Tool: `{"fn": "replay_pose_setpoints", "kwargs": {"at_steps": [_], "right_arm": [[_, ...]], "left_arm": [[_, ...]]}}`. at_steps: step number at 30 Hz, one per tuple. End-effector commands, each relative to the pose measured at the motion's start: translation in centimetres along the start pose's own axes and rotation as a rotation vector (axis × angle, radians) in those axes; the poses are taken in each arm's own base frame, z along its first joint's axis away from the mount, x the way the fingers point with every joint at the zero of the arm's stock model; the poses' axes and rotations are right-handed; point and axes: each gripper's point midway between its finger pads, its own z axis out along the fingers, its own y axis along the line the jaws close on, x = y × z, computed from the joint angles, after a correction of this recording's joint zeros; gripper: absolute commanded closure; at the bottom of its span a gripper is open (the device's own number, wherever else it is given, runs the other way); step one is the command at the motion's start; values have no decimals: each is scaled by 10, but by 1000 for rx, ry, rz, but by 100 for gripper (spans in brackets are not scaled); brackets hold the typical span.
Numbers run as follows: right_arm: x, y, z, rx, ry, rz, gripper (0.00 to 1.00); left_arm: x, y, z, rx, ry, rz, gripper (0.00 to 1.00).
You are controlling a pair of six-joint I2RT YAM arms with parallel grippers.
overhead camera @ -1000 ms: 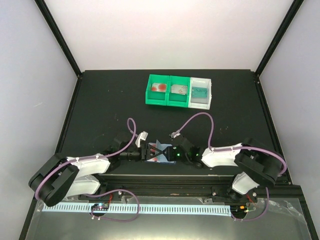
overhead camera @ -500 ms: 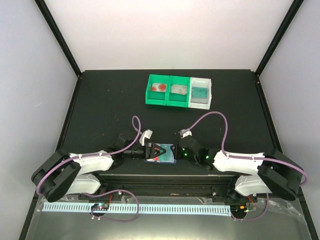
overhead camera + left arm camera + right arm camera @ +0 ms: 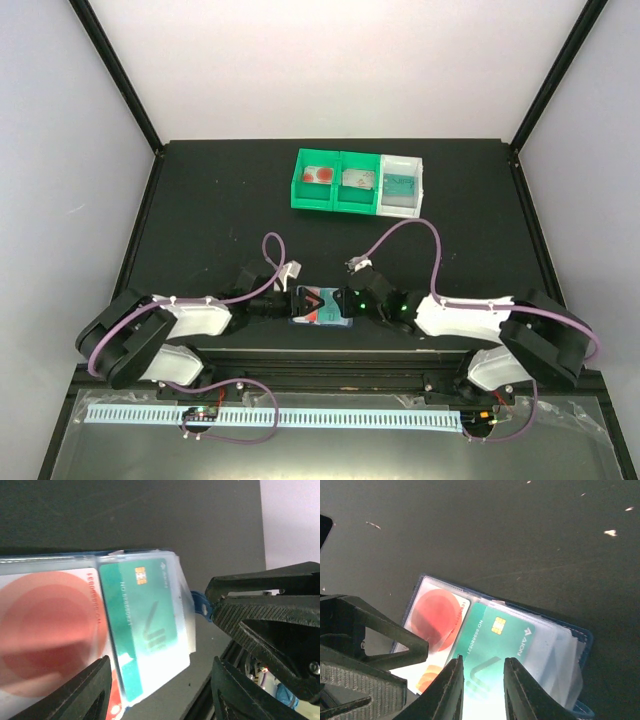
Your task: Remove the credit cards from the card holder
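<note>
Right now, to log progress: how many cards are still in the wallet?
2 show: a white card with red circles and a teal card, side by side in the clear pockets of the wallet. Others may be hidden behind them.

Matte black counter [image 3: 200, 200], flecked with pale specks up close; plain white back wall [image 3: 330, 60], brightly and evenly lit; pale grey side walls [image 3: 50, 200]; black frame posts [image 3: 115, 70] at the rear corners, slanting outward.
</note>
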Motion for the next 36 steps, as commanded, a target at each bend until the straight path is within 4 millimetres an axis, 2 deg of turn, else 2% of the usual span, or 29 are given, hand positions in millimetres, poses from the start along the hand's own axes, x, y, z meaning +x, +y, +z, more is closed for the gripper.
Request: {"fn": "replay_pose_setpoints", "kwargs": {"at_steps": [1,12,17,22,28,33,36], "right_arm": [[-1,10,9,-14,26,-38,76],[16,-3,24,29,92,-40,79],[32,-21,29,88,130,-34,83],[43,-29,31,105,161,-29,86],[43,-32,27,115,155,-21,88],[32,-27,22,114,127,-31,88],[37,-31,25,125,143,-33,89]], "left_arm": [[-13,3,2,-19,-40,24,44],[-10,16,10,-27,-7,-1,45],[-9,17,9,-27,-6,-7,45],[-12,15,11,-21,-3,0,45],[-10,18,13,-23,7,-15,46],[-10,18,14,-22,6,-19,48],[-9,20,14,-26,6,-23,50]]}}
